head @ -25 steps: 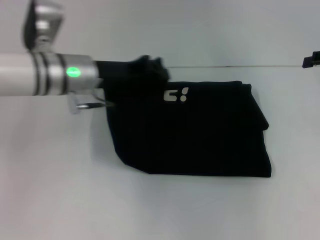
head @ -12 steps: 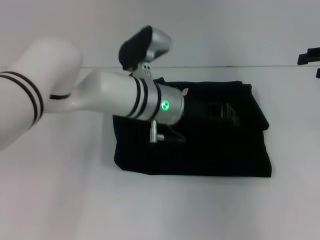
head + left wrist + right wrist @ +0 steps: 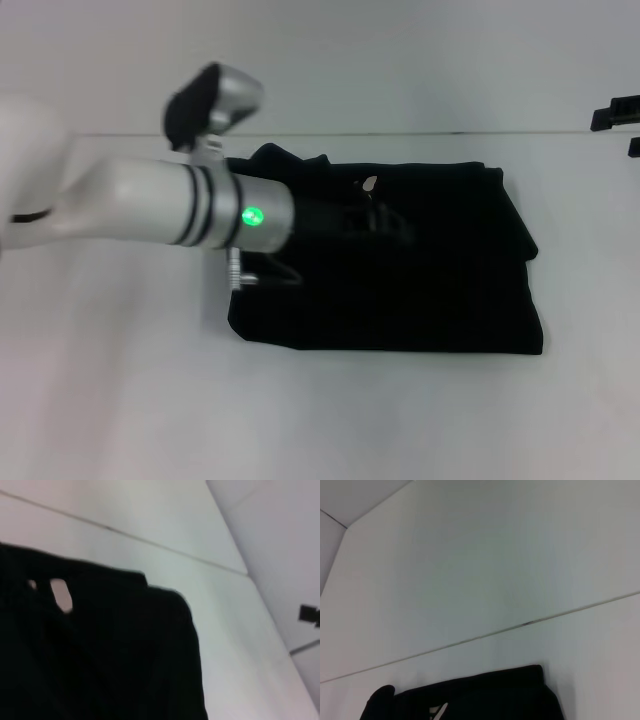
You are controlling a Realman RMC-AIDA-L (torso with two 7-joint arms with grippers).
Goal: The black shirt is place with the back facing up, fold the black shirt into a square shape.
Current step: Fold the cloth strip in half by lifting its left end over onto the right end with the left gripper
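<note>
Lying as a near-square bundle on the surface (image 3: 120,400), the shirt (image 3: 440,290) looks almost folded, while the left pincer (image 3: 385,215) sits over it, its state unclear.

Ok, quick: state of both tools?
Left tool: over the black shirt, cannot be told.
Right tool: parked at far right, open.
</note>
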